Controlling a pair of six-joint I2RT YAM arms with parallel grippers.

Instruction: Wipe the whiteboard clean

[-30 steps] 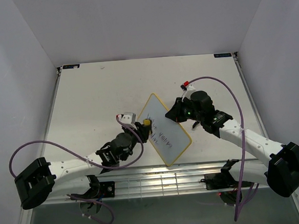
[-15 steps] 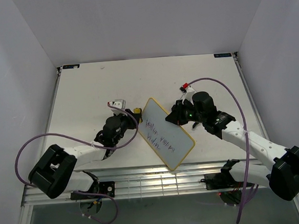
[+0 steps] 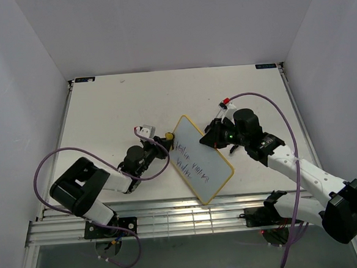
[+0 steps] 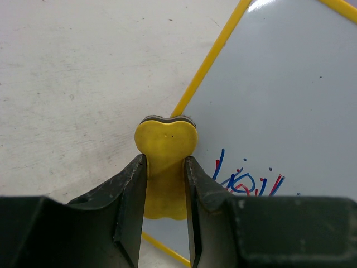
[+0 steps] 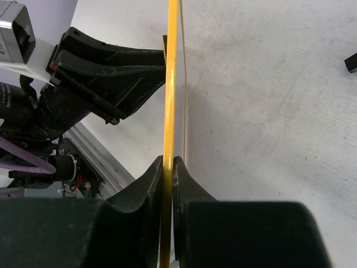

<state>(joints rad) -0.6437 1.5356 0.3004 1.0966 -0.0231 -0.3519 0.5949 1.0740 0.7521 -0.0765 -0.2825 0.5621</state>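
The whiteboard point(image 3: 205, 163) has a thin yellow frame and stands tilted on the table, with red and blue handwriting point(image 3: 192, 165) on its face. My right gripper point(image 3: 211, 138) is shut on its upper right edge; in the right wrist view the jaws point(image 5: 168, 163) pinch the yellow frame point(image 5: 172, 78) edge-on. My left gripper point(image 3: 163, 139) is shut on a small yellow eraser point(image 3: 167, 136) at the board's upper left edge. In the left wrist view the eraser point(image 4: 165, 139) sits between my fingers point(image 4: 165, 163), overlapping the frame, beside the handwriting point(image 4: 245, 180) on the whiteboard point(image 4: 279, 100).
A metal rail point(image 3: 184, 210) runs along the near table edge. Purple cables point(image 3: 46, 174) loop beside both arms. White walls close in the table on three sides. A small black piece point(image 5: 351, 61) lies on the table right of the board.
My left gripper has carried the eraser from the board's face up and left to its upper left edge, and the left arm has folded back. The right gripper still holds the board.
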